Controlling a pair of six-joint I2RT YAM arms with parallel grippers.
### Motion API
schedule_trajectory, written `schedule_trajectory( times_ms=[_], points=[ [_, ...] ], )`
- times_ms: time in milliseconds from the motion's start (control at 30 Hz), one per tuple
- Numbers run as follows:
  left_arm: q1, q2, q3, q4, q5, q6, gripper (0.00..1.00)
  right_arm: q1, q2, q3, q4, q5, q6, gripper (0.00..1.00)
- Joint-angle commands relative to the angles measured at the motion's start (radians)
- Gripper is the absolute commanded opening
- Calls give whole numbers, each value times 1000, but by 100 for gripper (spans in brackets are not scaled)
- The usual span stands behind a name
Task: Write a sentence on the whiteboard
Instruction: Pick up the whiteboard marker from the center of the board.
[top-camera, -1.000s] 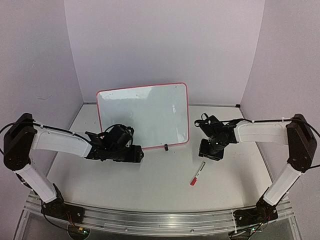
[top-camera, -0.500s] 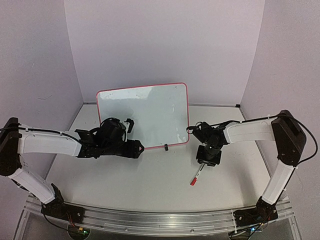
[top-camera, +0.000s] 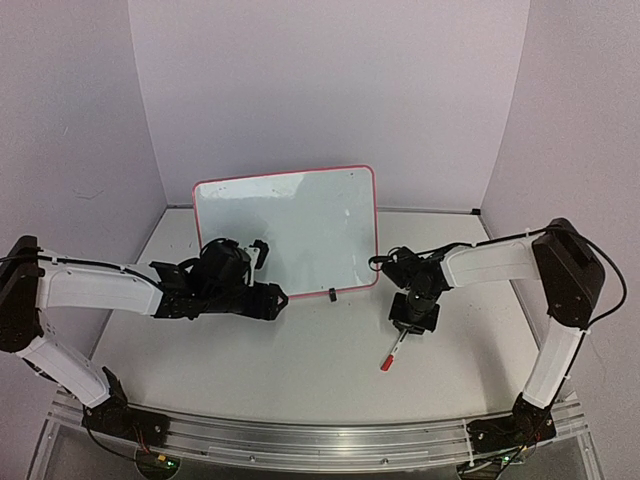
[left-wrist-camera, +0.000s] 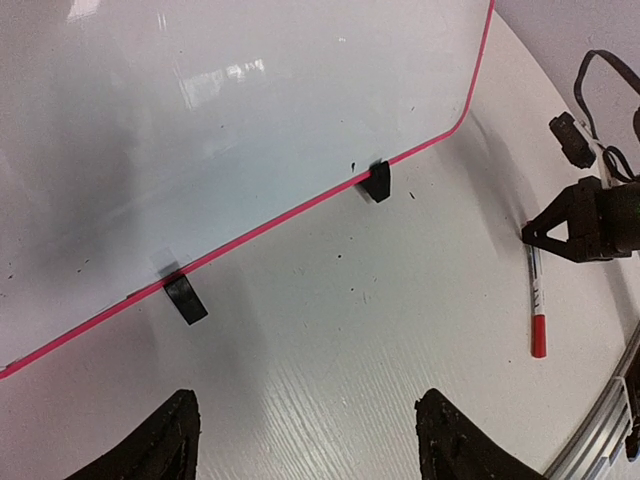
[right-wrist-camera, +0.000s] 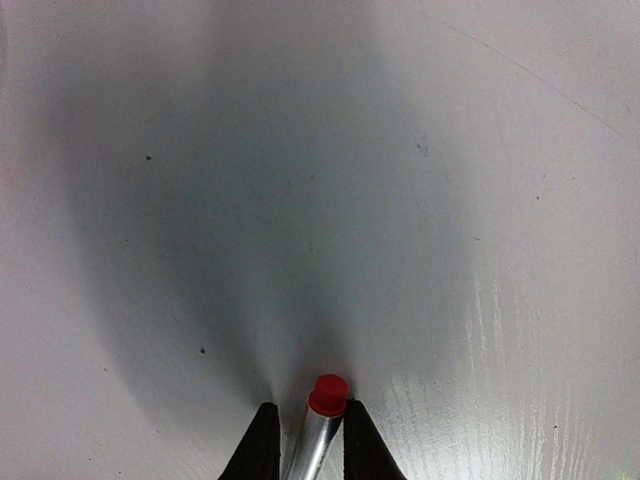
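Observation:
The whiteboard (top-camera: 285, 230) stands upright on two black feet at the back of the table; it also fills the upper left of the left wrist view (left-wrist-camera: 200, 120). I see no sentence on it. A marker (top-camera: 392, 350) with a red cap lies on the table in front of the board's right end. My right gripper (top-camera: 413, 318) is down on the marker's far end. In the right wrist view its fingers (right-wrist-camera: 308, 415) are closed narrowly around the silver barrel with the red tip (right-wrist-camera: 327, 393). My left gripper (top-camera: 275, 298) is open and empty by the board's lower left edge (left-wrist-camera: 310, 405).
The left wrist view shows the board's two black feet (left-wrist-camera: 186, 298) and my right gripper (left-wrist-camera: 585, 225) over the marker (left-wrist-camera: 537, 300). Purple walls close in the table on three sides. A metal rail (top-camera: 320, 440) runs along the near edge.
My right gripper has come down and to the left onto the marker's far end. My left arm stretched forward toward the board's lower edge, then held still.

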Motion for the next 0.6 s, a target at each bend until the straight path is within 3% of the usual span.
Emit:
schedule_trajectory(
  times_ms=[0, 167, 567],
  points=[
    [0, -41, -5, 44, 17, 32, 74, 7, 30, 31, 12, -1, 19, 18],
    [-1, -47, 2, 59, 44, 42, 74, 10, 14, 27, 13, 9, 37, 0],
    [-44, -26, 87, 256, 277, 55, 84, 81, -260, 136, 99, 57, 113, 0]
  ],
)
